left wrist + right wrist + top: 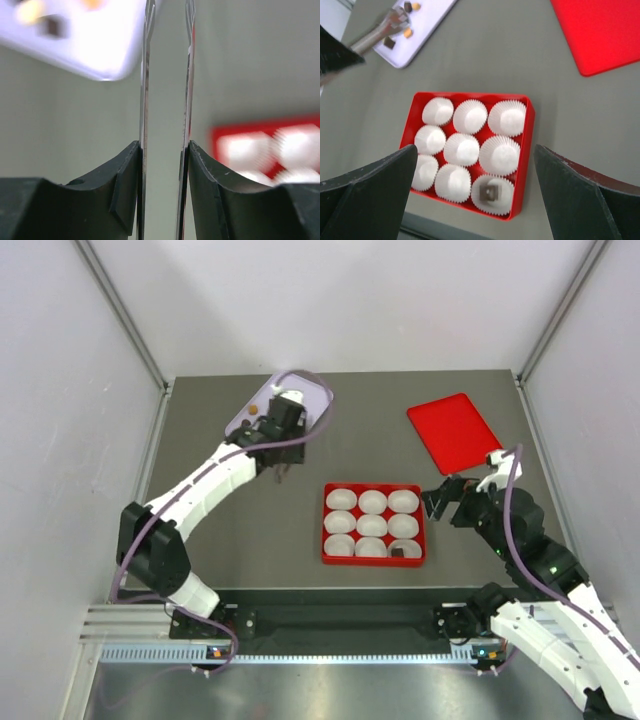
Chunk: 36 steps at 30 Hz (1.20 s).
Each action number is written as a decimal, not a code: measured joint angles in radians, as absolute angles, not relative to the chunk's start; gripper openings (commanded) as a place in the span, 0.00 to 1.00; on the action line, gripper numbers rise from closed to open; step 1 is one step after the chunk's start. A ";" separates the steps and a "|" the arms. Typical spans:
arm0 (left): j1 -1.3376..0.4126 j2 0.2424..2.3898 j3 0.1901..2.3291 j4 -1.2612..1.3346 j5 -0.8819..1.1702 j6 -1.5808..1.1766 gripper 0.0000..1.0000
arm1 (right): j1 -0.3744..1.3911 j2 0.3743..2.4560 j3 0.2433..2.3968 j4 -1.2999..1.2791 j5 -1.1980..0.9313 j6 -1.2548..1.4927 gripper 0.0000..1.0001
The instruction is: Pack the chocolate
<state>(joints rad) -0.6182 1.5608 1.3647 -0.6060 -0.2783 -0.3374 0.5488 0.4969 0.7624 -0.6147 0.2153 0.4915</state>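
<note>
Left gripper [164,150]: its black fingers [122,175] press on the outsides of the two blades of a pair of metal tongs [145,100]. The blades stand a narrow gap apart with nothing seen between them, and their tips run off the top of the left wrist view.
Right gripper [476,150]: spread wide, holding nothing, hanging just right of the box.
Chocolate in box: one dark piece [492,192], in the near right corner cup.
Chocolate on tray: the right wrist view shows four pieces, two dark and two orange-tan [408,32], with the tongs' tips among them.
Cups [461,149]: nine white paper ones in three rows of three, eight of them empty.
Box [470,96]: one, red, on the grey table [230,510].
Tray [422,22]: one, pale lilac, at the far left.
Lid [600,30]: one flat red piece, lying apart at the far right.
Top view only: the left arm shows whole, and the left wrist covers most of the tray.
Left wrist view: tray and box show only as blurs.
</note>
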 measured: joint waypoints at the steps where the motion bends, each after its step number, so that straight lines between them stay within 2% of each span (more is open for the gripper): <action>1: -0.561 1.562 1.355 -0.605 -0.274 -0.336 0.46 | 0.549 0.497 0.757 -0.614 0.210 0.492 1.00; 6: -0.329 1.566 1.324 -0.600 -0.212 -0.333 0.46 | 0.549 0.488 0.744 -0.600 0.183 0.493 1.00; 10: -0.216 1.599 1.322 -0.595 -0.168 -0.330 0.46 | 0.549 0.479 0.743 -0.576 0.163 0.493 1.00; 16: -0.176 1.671 1.322 -0.590 -0.133 -0.307 0.49 | 0.549 0.459 0.727 -0.562 0.158 0.490 1.00; 25: -0.169 1.745 1.328 -0.585 -0.105 -0.284 0.48 | 0.549 0.463 0.727 -0.553 0.159 0.476 1.00; 36: -0.168 1.791 1.397 -0.629 -0.090 -0.277 0.35 | 0.549 0.480 0.727 -0.540 0.159 0.472 1.00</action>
<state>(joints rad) -0.1684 1.7912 1.3968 -0.6289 -0.0898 -0.2771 0.5488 0.4801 0.7265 -0.5400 0.1585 0.4717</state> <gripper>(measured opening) 0.381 0.996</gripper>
